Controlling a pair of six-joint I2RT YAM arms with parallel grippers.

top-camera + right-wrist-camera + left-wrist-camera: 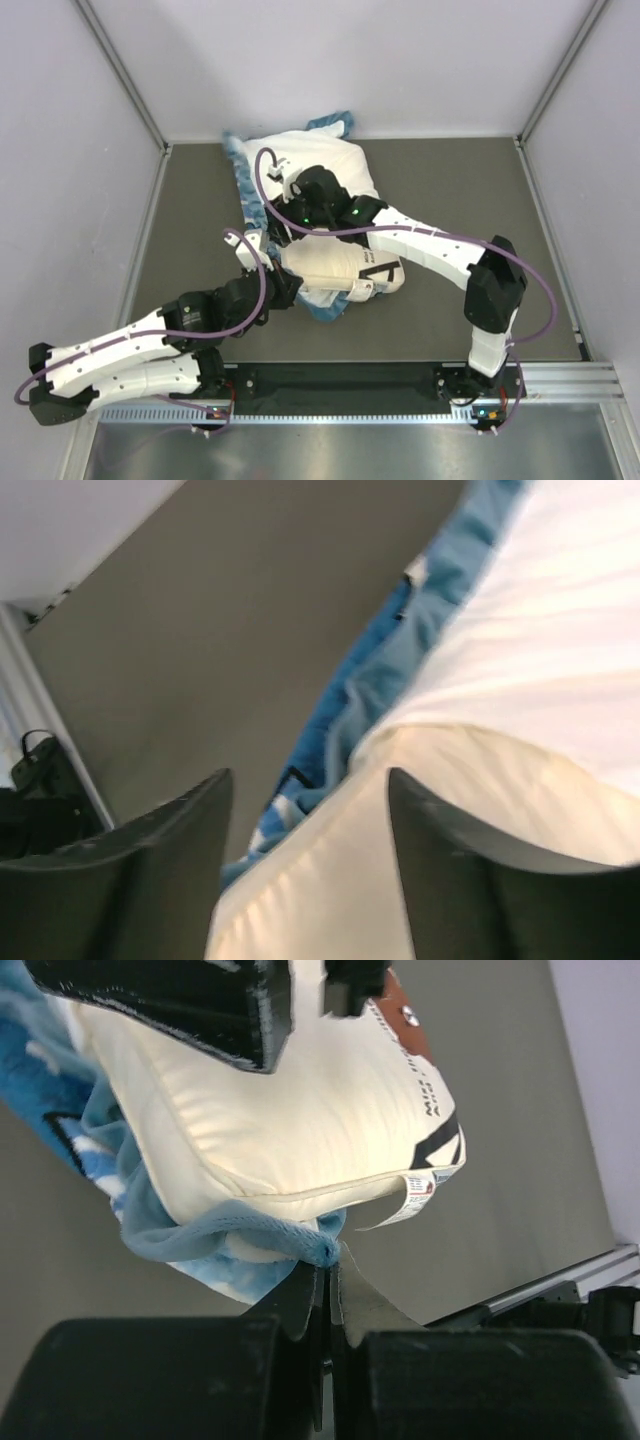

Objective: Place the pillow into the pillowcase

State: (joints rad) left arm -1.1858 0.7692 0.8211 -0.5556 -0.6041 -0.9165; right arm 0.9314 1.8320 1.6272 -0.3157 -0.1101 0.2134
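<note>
Pale lilac walls [300, 60] enclose a dark grey tabletop [450, 200].

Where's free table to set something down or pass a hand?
Bare: far-right corner of the table, between pillowcase and right wall; also the near strip between pillow and base rail. Crowded: centre-left, where left pincer and right pincer sit at the pillow.
</note>
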